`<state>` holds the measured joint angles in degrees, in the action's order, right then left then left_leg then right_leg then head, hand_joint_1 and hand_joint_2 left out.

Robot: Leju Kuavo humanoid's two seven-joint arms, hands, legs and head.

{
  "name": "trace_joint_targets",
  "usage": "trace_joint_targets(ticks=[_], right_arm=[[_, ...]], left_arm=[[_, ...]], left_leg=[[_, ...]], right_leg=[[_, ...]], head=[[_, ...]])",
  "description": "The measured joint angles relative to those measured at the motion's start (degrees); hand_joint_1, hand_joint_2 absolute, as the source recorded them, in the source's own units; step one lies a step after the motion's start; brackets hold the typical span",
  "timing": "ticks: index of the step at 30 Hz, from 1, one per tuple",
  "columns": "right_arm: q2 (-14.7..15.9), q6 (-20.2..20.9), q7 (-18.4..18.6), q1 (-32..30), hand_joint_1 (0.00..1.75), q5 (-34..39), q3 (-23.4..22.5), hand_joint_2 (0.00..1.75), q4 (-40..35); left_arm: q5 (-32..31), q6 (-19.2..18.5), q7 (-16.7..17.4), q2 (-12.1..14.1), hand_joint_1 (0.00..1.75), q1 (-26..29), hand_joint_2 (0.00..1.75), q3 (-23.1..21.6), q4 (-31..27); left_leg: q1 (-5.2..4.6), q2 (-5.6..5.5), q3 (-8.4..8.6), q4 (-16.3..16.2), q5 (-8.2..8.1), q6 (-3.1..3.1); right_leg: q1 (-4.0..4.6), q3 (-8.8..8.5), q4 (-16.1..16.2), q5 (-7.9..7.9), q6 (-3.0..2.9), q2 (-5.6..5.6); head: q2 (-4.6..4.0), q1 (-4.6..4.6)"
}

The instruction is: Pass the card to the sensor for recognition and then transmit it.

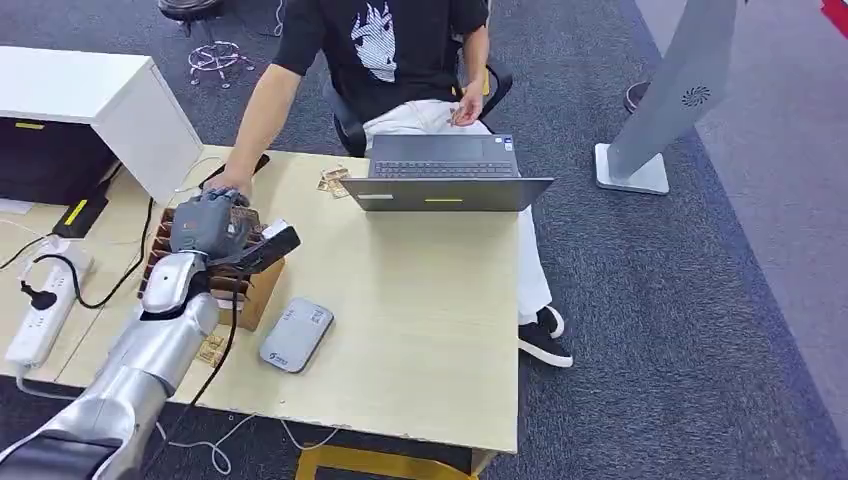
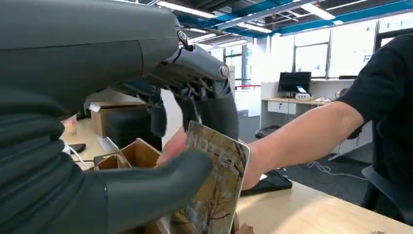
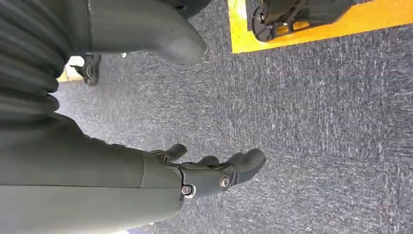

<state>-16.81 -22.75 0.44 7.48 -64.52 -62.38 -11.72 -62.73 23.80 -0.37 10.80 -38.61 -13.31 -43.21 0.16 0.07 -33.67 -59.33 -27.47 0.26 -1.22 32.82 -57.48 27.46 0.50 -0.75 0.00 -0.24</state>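
Note:
My left hand (image 1: 212, 222) hovers over a brown cardboard box (image 1: 256, 292) at the table's left side. In the left wrist view a card (image 2: 220, 181) with a brownish printed picture stands upright, pinched between my thumb (image 2: 151, 190) and fingers above the box (image 2: 139, 152). A person's hand (image 2: 170, 146) reaches in just behind the card; I cannot tell whether it touches it. The grey card sensor (image 1: 296, 335) lies flat on the table, to the right of the box and nearer to me. My right hand (image 3: 214, 171) hangs over grey carpet, fingers apart and holding nothing.
A seated person in a black shirt (image 1: 385, 45) reaches an arm (image 1: 262, 115) across the far table edge. An open laptop (image 1: 445, 176) stands at the far middle. Loose cards (image 1: 334, 181) lie near it. A power strip (image 1: 42, 305) and cables lie far left.

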Motion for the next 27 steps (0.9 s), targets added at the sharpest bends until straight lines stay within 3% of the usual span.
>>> trace_joint_targets(ticks=[27], right_arm=[[0.0, -0.1, -0.2, 0.0, 0.00, 0.3, 0.0, 1.75, 0.0]], left_arm=[[1.2, 0.0, -0.3, 0.0, 1.75, -0.7, 1.75, -0.4, 1.0]], left_leg=[[0.00, 0.01, 0.00, 0.0, 0.00, 0.00]], right_leg=[[0.00, 0.01, 0.0, 0.00, 0.00, -0.01]], head=[[0.00, 0.00]])
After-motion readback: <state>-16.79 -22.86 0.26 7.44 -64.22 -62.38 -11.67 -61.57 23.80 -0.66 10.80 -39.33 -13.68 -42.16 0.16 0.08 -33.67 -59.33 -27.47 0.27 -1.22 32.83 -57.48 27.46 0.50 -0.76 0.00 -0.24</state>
